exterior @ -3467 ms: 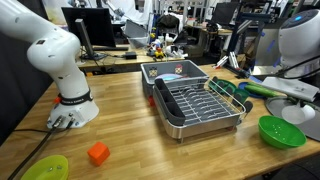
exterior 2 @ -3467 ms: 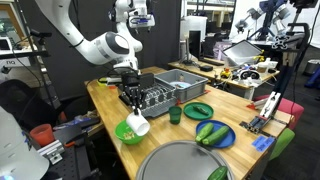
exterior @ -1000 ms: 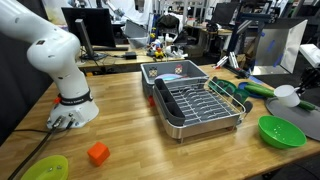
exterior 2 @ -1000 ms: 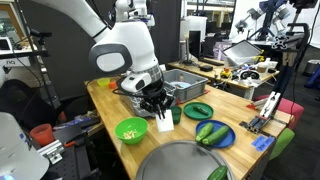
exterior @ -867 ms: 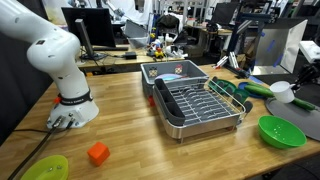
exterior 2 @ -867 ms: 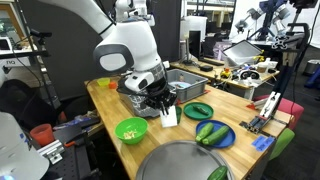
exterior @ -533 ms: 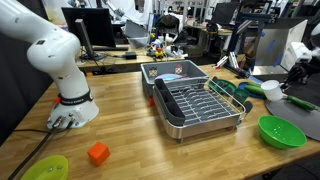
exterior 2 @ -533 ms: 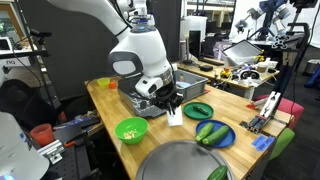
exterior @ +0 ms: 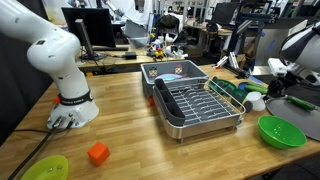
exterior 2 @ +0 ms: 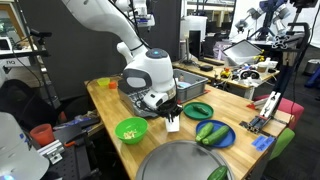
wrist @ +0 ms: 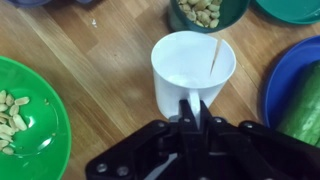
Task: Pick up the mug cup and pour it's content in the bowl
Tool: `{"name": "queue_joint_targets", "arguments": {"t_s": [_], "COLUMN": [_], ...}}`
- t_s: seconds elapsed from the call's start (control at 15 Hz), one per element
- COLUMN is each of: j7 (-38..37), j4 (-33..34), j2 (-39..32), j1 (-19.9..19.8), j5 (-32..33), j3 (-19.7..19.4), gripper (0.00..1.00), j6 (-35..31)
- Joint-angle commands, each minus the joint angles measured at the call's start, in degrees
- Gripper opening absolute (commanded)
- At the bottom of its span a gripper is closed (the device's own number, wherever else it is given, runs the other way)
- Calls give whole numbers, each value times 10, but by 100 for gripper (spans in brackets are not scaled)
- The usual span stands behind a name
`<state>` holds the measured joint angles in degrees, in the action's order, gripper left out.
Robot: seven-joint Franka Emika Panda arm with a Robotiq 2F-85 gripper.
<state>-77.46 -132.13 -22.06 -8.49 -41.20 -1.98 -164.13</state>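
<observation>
I have the tool closed on the mug cup. Its jaws pinch the handle, as far as the wrist view lets me read it. The cup stands upright, mouth up, low over the bench. The bowl is on its left and a blue plate on its right. In an exterior view the cup sits just under the tool, right of the bowl. I cannot tell whether its base touches the wood.

The cup's inside looks bare white and nuts lie in the bowl, so I judge the pour done and the step in hand to be setting the cup down. The next move calls for a straight descent until the base seats flat. Then I would open the jaws and lift clear without dragging the handle, since a one-sided hold on so light a cup could tip it.

The cup is smooth, glossy white, round and slightly tapered, with a thin wall. A pale streak runs down its far inner side, and I cannot say whether it is a mark or a glint. The bowl is bright green plastic, wide and shallow. The bench is planked wood with visible grain. A dark green dish at the far edge holds more nuts, and a cucumber lies on the plate.
</observation>
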Motion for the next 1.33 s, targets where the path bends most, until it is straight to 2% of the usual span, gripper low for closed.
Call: {"name": "queue_joint_targets", "arguments": {"t_s": [0.0, 0.33, 0.6, 0.67, 0.73, 0.8, 0.87, 1.27], "j7": [63, 118, 144, 147, 149, 147, 146, 121], "j4": [21, 19, 6, 4, 0, -3, -9, -39], "j2": [-14, -21, -26, -25, -24, -23, -24, -24], "j1": [-35, -61, -67, -69, -70, -71, -70, -55], "j5": [-42, -81, -90, -92, -92, -90, -87, -77], "j3": [36, 56, 55, 55, 53, 51, 49, 25], "gripper": [2, 2, 2, 10, 35, 35, 40, 83], "j6": [13, 10, 6, 6, 6, 5, 3, -43]}}
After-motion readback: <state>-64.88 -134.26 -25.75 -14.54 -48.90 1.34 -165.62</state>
